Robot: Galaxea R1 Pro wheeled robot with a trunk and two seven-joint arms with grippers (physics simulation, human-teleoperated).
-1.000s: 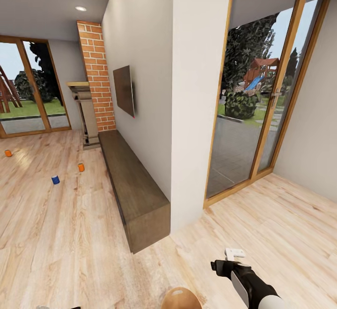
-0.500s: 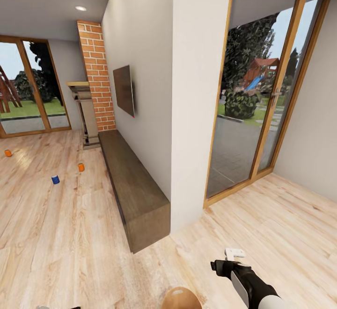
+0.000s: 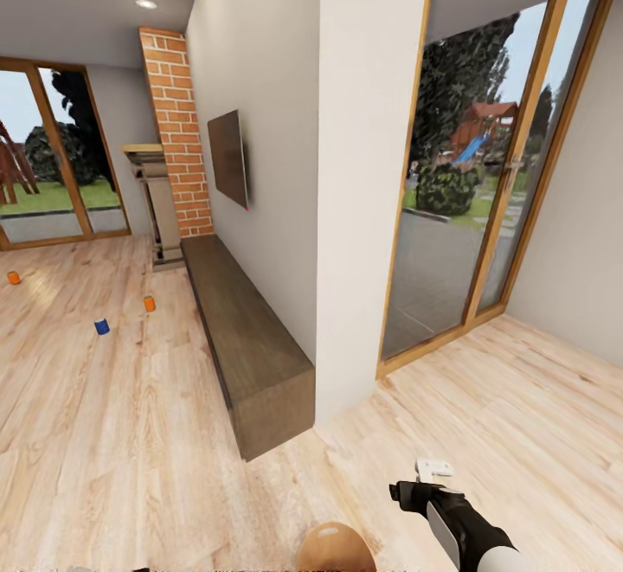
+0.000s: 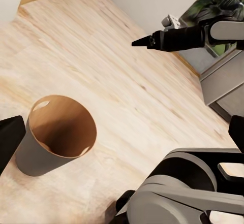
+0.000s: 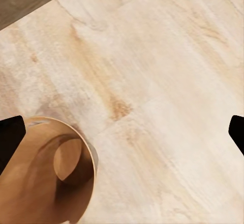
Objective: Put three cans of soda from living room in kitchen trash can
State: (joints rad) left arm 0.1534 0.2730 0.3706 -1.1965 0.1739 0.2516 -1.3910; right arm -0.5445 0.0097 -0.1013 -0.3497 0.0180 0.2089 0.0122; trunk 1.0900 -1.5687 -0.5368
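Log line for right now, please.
phase: lowering body at trash can | soda cans: orange, orange, blue, all on living-room floor | trash can: empty, at robot's base | right tool: holding nothing

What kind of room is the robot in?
Most likely a living room in a house: there is a red-brick fireplace, a dark screen on the wall above a long low wooden cabinet, and big glass doors onto a garden.

The floor (image 3: pixel 130 433) is pale wood planks with a soft shine. The cabinet (image 3: pixel 247 338) is dark matt wood. The chimney (image 3: pixel 177 139) is rough red brick. The doors (image 3: pixel 459 183) are shiny glass in wood frames.
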